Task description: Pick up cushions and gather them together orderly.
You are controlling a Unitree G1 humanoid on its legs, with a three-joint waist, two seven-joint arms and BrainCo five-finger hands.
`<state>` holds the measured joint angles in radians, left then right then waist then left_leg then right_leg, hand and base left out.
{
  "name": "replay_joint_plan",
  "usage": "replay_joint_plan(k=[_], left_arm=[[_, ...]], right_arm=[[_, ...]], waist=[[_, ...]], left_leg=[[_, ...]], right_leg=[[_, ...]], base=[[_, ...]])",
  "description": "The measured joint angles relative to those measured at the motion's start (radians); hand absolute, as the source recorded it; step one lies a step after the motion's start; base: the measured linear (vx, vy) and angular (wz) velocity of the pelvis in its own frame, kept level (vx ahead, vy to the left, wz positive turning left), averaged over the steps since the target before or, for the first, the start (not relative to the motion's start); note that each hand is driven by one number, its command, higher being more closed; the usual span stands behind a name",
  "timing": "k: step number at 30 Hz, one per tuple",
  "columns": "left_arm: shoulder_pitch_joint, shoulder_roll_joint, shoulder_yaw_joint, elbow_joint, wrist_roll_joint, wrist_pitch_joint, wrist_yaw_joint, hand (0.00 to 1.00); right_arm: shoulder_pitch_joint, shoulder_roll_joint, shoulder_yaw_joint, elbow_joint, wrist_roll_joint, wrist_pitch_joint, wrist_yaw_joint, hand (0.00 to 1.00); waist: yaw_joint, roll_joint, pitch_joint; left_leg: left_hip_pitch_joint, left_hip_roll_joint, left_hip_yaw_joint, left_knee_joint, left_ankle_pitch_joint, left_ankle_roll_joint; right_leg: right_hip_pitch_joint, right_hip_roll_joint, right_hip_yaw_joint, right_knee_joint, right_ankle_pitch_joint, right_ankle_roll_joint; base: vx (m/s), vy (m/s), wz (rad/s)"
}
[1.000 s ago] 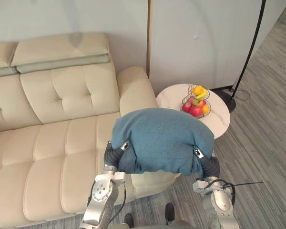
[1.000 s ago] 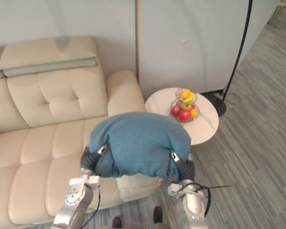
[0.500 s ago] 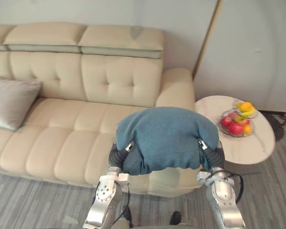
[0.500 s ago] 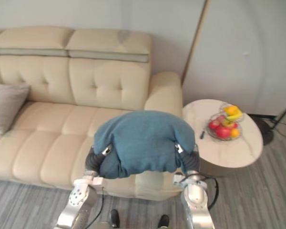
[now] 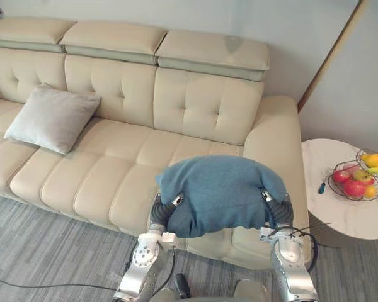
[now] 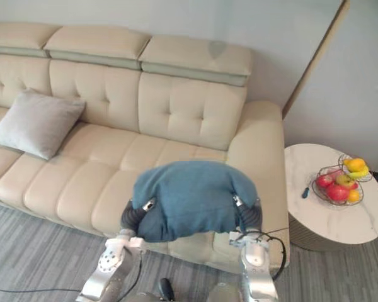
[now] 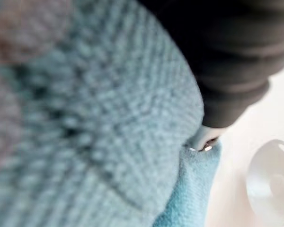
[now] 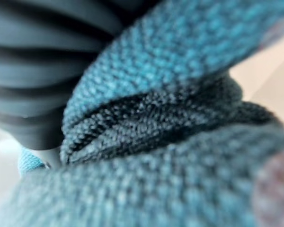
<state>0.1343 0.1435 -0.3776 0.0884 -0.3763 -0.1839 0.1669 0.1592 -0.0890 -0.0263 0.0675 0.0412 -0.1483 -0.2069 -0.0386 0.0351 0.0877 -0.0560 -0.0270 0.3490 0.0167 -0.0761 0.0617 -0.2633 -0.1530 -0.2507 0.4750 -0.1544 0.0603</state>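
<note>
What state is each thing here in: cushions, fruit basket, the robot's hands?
blue cushion, held up between both hands.
grey cushion, lying on the sofa seat against the backrest.
fruit basket, upright on the round table, holding fruit.
left hand, pressed against the blue cushion.
right hand, the same.

Teal-blue cushion [image 5: 219,192], plain, chunky knit weave; the fold looks darker, near black-blue, in the right wrist view. Light grey cushion [image 5: 52,117], plain, no pattern. Sofa [image 5: 195,113] cream leather, button-tufted back, seams across the seat panels, headrests slightly greener beige. Side table [image 5: 346,217] white top with faint grey marbling. Wire fruit basket [image 5: 356,182] black, holding red apples, a yellow-green one, and orange and yellow fruit. Small blue item [image 5: 321,187] on the table. Carpet [image 5: 44,251] grey with fine streaks. Wall pale grey-white, with a tan wood strip [image 5: 331,53].
</note>
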Motion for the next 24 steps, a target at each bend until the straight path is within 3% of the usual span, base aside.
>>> replay_joint_plan(k=[3, 4, 5, 6, 7, 8, 9, 10, 11, 14, 15, 16, 17, 19, 24], left_arm=[[-0.001, 0.0, -0.002, 0.008, 0.0, 0.015, -0.016, 1.0], [-0.001, 0.0, -0.005, 0.008, 0.001, 0.02, -0.019, 1.0], [0.004, -0.008, -0.008, 0.013, 0.001, 0.025, -0.021, 1.0], [0.008, -0.015, -0.009, 0.016, 0.001, 0.028, -0.021, 1.0], [0.015, -0.02, -0.007, 0.016, 0.001, 0.028, -0.022, 1.0], [0.03, -0.021, 0.001, 0.0, 0.0, 0.028, -0.022, 1.0], [0.041, -0.02, 0.005, -0.012, 0.0, 0.028, -0.022, 1.0], [0.067, -0.019, 0.012, -0.042, 0.0, 0.028, -0.022, 1.0], [0.083, -0.025, 0.01, -0.056, 0.0, 0.028, -0.024, 1.0], [0.082, -0.048, 0.01, -0.061, 0.001, 0.028, -0.035, 1.0], [0.079, -0.057, 0.008, -0.064, 0.002, 0.028, -0.036, 1.0], [0.079, -0.058, 0.008, -0.066, 0.002, 0.028, -0.036, 1.0], [0.074, -0.054, 0.007, -0.066, 0.003, 0.029, -0.036, 1.0], [0.074, -0.044, -0.003, -0.074, 0.011, 0.029, -0.036, 1.0], [0.085, -0.035, -0.015, -0.076, 0.022, 0.029, -0.036, 1.0]], right_arm=[[0.005, -0.012, -0.001, -0.001, 0.0, 0.0, 0.0, 1.0], [0.017, -0.008, -0.003, -0.006, 0.0, 0.0, 0.0, 1.0], [0.035, -0.012, -0.004, -0.015, 0.0, 0.0, 0.0, 1.0], [0.043, -0.014, -0.004, -0.016, 0.0, 0.0, -0.001, 1.0], [0.063, -0.005, -0.003, -0.042, 0.0, 0.009, -0.001, 1.0], [0.09, 0.004, 0.007, -0.119, -0.001, 0.02, -0.001, 1.0], [0.097, 0.005, 0.014, -0.148, -0.001, 0.02, -0.001, 1.0], [0.098, 0.005, 0.029, -0.198, -0.001, 0.02, -0.001, 1.0], [0.095, 0.006, 0.032, -0.245, -0.001, 0.019, -0.002, 1.0], [0.072, 0.008, 0.03, -0.278, -0.001, -0.001, -0.01, 1.0], [0.073, 0.007, 0.026, -0.284, -0.001, -0.004, -0.017, 1.0], [0.074, 0.007, 0.026, -0.286, -0.001, -0.004, -0.017, 1.0], [0.079, 0.011, 0.025, -0.278, -0.002, -0.007, -0.023, 1.0], [0.103, 0.047, 0.007, -0.274, -0.002, -0.006, -0.031, 1.0], [0.121, 0.053, 0.004, -0.262, -0.003, 0.0, -0.03, 1.0]], waist=[[-0.016, 0.002, 0.0], [-0.022, -0.003, 0.002], [-0.023, -0.008, 0.009], [-0.021, 0.0, 0.009], [-0.006, 0.0, 0.009], [0.017, 0.002, 0.011], [0.032, 0.003, 0.013], [0.061, 0.004, 0.013], [0.076, 0.004, 0.011], [0.081, 0.003, 0.012], [0.081, 0.01, 0.007], [0.082, 0.013, 0.005], [0.079, 0.006, -0.001], [0.061, -0.023, -0.017], [0.074, -0.03, -0.022]], left_leg=[[0.033, -0.042, -0.041, -0.017, -0.006, 0.005], [0.036, -0.052, -0.062, 0.006, -0.028, 0.007], [0.03, -0.049, -0.095, 0.104, -0.079, 0.01], [0.019, -0.035, -0.099, 0.152, -0.102, -0.001], [-0.02, -0.011, -0.093, 0.286, -0.132, -0.027], [-0.106, 0.041, -0.066, 0.524, -0.15, -0.043], [-0.143, 0.075, -0.048, 0.616, -0.166, -0.04], [-0.189, 0.145, -0.035, 0.738, -0.199, -0.041], [-0.207, 0.204, -0.062, 0.754, -0.217, -0.059], [-0.22, 0.254, -0.15, 0.576, -0.215, -0.078], [-0.179, 0.256, -0.236, 0.387, -0.141, -0.097], [-0.172, 0.257, -0.249, 0.363, -0.121, -0.102], [-0.147, 0.235, -0.27, 0.319, -0.054, -0.199], [-0.128, 0.176, -0.27, 0.294, -0.05, -0.181], [-0.08, 0.133, -0.203, 0.276, -0.07, -0.148]], right_leg=[[-0.023, 0.084, 0.014, -0.106, 0.003, -0.024], [-0.012, 0.105, 0.054, -0.14, 0.022, -0.053], [0.025, 0.107, 0.051, -0.167, 0.049, -0.106], [0.045, 0.109, 0.032, -0.174, 0.051, -0.106], [0.087, 0.113, 0.016, -0.204, 0.052, -0.108], [0.142, 0.128, 0.017, -0.254, 0.055, -0.113], [0.162, 0.139, 0.027, -0.271, 0.055, -0.114], [0.195, 0.159, 0.048, -0.29, 0.053, -0.12], [0.215, 0.166, 0.063, -0.298, 0.052, -0.122], [0.223, 0.155, 0.107, -0.307, 0.052, -0.121], [0.224, 0.148, 0.14, -0.306, 0.046, -0.099], [0.223, 0.149, 0.145, -0.306, 0.043, -0.089], [0.226, 0.135, 0.169, -0.307, 0.034, -0.058], [0.23, 0.079, 0.183, -0.335, 0.047, -0.028], [0.24, 0.029, 0.24, -0.344, 0.053, -0.004]], base=[[0.21, 0.023, 0.49], [0.34, -0.059, 0.91], [0.31, -0.075, 0.81], [0.38, -0.084, 0.6], [0.3, -0.078, 0.32], [0.28, -0.067, 0.16], [0.24, -0.06, -0.27], [0.23, -0.009, -0.59], [0.22, 0.006, -0.62], [0.19, 0.155, -0.55], [0.16, 0.244, -0.59], [0.17, 0.308, -0.48], [0.14, 0.24, -0.19], [0.13, 0.306, -0.07], [0.04, 0.166, -0.28]])
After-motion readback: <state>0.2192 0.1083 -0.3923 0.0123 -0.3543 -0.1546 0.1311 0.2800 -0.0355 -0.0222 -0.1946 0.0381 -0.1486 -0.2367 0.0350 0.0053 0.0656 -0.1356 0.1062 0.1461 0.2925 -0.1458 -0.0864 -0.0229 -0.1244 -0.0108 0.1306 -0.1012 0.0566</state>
